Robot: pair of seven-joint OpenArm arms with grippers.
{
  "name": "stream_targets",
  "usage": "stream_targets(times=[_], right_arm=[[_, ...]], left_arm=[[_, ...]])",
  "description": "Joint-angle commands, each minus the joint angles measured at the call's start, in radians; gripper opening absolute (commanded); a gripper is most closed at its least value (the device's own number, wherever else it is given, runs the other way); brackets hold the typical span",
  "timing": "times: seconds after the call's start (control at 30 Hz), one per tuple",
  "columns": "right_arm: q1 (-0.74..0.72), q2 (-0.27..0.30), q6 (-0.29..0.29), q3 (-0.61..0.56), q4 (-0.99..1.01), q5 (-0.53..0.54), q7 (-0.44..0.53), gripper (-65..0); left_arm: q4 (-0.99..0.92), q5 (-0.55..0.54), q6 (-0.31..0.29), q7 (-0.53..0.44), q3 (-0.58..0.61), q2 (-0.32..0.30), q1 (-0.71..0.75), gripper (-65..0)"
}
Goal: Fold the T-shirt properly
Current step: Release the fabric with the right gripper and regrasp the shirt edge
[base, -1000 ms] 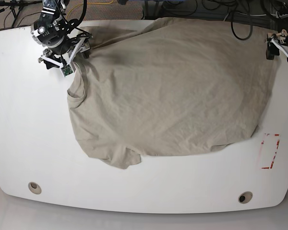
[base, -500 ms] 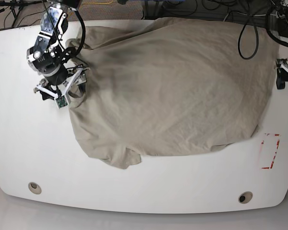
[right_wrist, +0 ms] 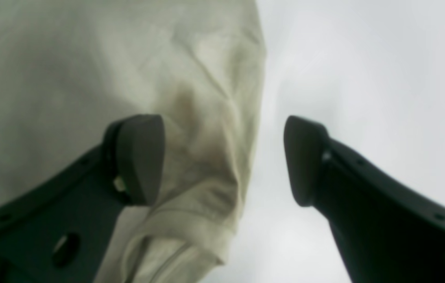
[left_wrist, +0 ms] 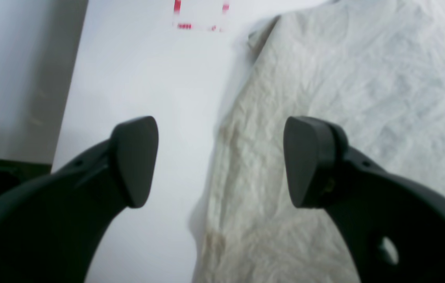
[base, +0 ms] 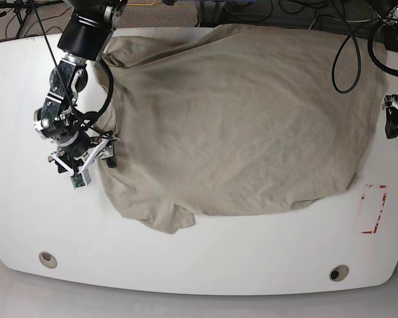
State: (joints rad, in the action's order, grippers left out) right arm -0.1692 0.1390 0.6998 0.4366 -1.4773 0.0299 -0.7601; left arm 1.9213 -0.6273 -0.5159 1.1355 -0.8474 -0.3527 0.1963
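The beige T-shirt (base: 239, 126) lies spread and wrinkled over the white table (base: 26, 212), with a folded-under lump at its front left. My right gripper (base: 83, 159) hangs open at the shirt's left edge. In the right wrist view this gripper (right_wrist: 222, 161) straddles the edge, with one finger (right_wrist: 139, 157) over the T-shirt (right_wrist: 88, 78) and the other over bare table. My left gripper (base: 393, 117) is open at the shirt's right edge. In the left wrist view that gripper (left_wrist: 220, 161) has one finger (left_wrist: 309, 161) above the T-shirt (left_wrist: 344, 78). Neither holds anything.
A red-marked rectangle (base: 373, 209) sits on the table at the front right, also the red marks (left_wrist: 198, 15) in the left wrist view. Two round holes (base: 48, 259) (base: 339, 272) lie near the front edge. Cables (base: 338, 59) trail at the back right.
My right gripper has come forward along the shirt's left edge, from the back corner to mid-table. My left gripper has moved slightly forward along the right edge. The shirt has not moved.
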Motion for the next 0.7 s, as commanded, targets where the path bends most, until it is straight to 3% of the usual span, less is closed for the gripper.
stream_targets(times=[0.0,0.43,0.67], right_arm=[[-0.057,0.030,-0.002,0.000,0.074,0.008,0.029,-20.5],[-0.103,0.075,-0.002,-0.006,0.372,0.008,0.235,-20.5],[-0.100,0.070,-0.002,-0.006,0.425,0.008,0.267,-20.6]], left_arm=[[0.016,-0.009,0.003,-0.021,-0.005,-0.021,-0.007,-18.1],[0.014,-0.009,0.001,-0.022,-0.006,-0.044,-0.007,-18.1],[0.013,-0.009,0.003,-0.025,-0.003,-0.045,-0.016,-18.1]])
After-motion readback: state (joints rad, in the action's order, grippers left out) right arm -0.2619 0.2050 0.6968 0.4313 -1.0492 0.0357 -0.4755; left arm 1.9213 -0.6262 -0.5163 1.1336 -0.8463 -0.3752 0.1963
